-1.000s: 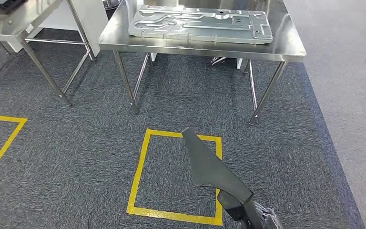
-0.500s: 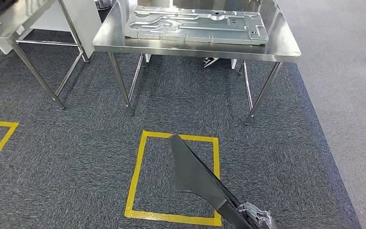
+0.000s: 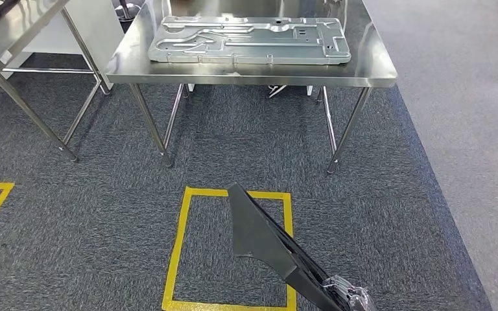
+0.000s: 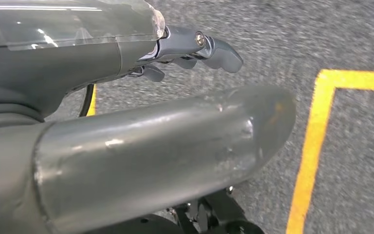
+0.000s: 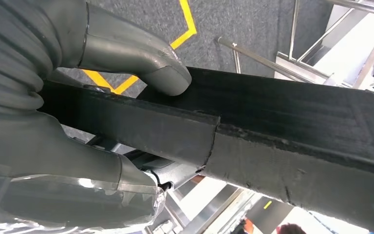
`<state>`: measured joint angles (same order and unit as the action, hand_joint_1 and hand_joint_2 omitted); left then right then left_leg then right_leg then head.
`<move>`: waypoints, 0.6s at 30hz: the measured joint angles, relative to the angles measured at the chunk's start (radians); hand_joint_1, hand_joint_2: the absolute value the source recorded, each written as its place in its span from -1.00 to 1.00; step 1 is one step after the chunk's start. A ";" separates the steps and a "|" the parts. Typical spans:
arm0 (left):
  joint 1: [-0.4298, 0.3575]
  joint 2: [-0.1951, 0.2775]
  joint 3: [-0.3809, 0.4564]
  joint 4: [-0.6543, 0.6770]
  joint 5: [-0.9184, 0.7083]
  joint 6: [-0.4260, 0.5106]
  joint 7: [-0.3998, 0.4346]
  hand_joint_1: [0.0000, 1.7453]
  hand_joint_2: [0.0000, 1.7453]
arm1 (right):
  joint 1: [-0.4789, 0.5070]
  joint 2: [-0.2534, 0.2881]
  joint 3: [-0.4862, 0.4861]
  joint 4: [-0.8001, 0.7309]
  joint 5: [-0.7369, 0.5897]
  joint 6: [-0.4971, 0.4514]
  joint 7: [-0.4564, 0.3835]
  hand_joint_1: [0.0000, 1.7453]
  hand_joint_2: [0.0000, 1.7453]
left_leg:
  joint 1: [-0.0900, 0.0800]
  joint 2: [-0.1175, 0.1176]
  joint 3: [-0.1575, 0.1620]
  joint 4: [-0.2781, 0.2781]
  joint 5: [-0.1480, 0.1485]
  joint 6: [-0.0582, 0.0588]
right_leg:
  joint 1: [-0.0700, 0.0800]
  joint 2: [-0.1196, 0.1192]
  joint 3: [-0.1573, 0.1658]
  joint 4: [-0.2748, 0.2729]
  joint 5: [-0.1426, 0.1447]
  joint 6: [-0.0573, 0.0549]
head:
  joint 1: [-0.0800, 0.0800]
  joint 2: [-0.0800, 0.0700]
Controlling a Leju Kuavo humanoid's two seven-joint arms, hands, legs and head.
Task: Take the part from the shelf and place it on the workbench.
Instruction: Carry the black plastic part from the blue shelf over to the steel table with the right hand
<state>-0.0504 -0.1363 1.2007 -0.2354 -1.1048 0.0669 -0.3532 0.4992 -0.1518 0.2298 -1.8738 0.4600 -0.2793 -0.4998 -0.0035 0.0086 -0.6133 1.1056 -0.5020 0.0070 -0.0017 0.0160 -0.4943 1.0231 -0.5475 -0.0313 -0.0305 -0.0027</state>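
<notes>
**Black part held above taped floor square, workbench ahead**

Item: long black part [image 3: 266,240], flat and angular, gripped at its near end by the right hand [image 3: 347,299]; in the right wrist view the thumb [image 5: 136,48] is pressed onto its upper face. The part is carried above a yellow taped square [image 3: 180,246] on grey carpet [image 3: 91,214].

Left hand [image 4: 141,141]: nothing is held, and the fingers [image 4: 214,48] are seen extended above the carpet.

Workbench [image 3: 376,71]: stainless steel, well ahead of the part, bearing a large stamped metal panel [image 3: 249,40]. A second steel table [image 3: 13,45] is stood beside it.
</notes>
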 joint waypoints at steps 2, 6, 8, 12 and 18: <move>0.000 0.002 0.001 0.000 -0.001 -0.001 0.000 -1.00 -1.00 | -0.001 0.000 0.003 0.003 0.002 -0.004 0.002 1.00 1.00 | -0.008 -0.002 0.013 -0.047 0.014 0.014 | 0.000 0.001 0.011 0.002 -0.010 0.010 | 0.000 0.000; 0.000 0.003 0.002 0.000 -0.001 -0.003 0.001 -1.00 -1.00 | -0.002 0.000 0.006 0.007 0.004 -0.007 0.004 1.00 1.00 | -0.001 -0.002 0.056 -0.080 0.021 0.037 | -0.001 -0.002 0.010 0.050 -0.014 0.031 | 0.000 0.000; -0.003 0.003 0.002 0.000 -0.001 -0.004 0.001 -1.00 -1.00 | -0.006 0.001 0.006 0.008 0.004 -0.008 0.004 1.00 1.00 | 0.003 -0.001 0.072 -0.088 0.017 0.042 | -0.007 -0.005 -0.047 0.144 -0.046 0.041 | 0.000 0.000; -0.001 0.003 0.002 0.000 -0.001 -0.004 0.001 -1.00 -1.00 | -0.005 0.002 0.006 0.014 0.004 -0.009 0.005 1.00 1.00 | 0.008 -0.003 0.101 -0.089 -0.012 0.035 | -0.022 -0.010 -0.166 0.245 -0.090 0.057 | 0.000 0.000; -0.004 0.002 0.003 0.000 -0.003 -0.005 0.003 -1.00 -1.00 | -0.002 0.003 0.008 0.021 0.006 -0.016 0.016 1.00 1.00 | 0.013 -0.003 0.168 -0.086 -0.066 -0.005 | -0.022 -0.024 -0.120 0.039 0.058 0.049 | 0.000 0.000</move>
<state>-0.0548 -0.1344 1.2033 -0.2354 -1.1082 0.0617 -0.3505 0.4971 -0.1490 0.2375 -1.8531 0.4659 -0.2950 -0.4839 0.0099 0.0057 -0.4452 1.0196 -0.5676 0.0021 -0.0233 -0.0082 -0.6147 1.0617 -0.4898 0.0174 -0.0304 -0.0027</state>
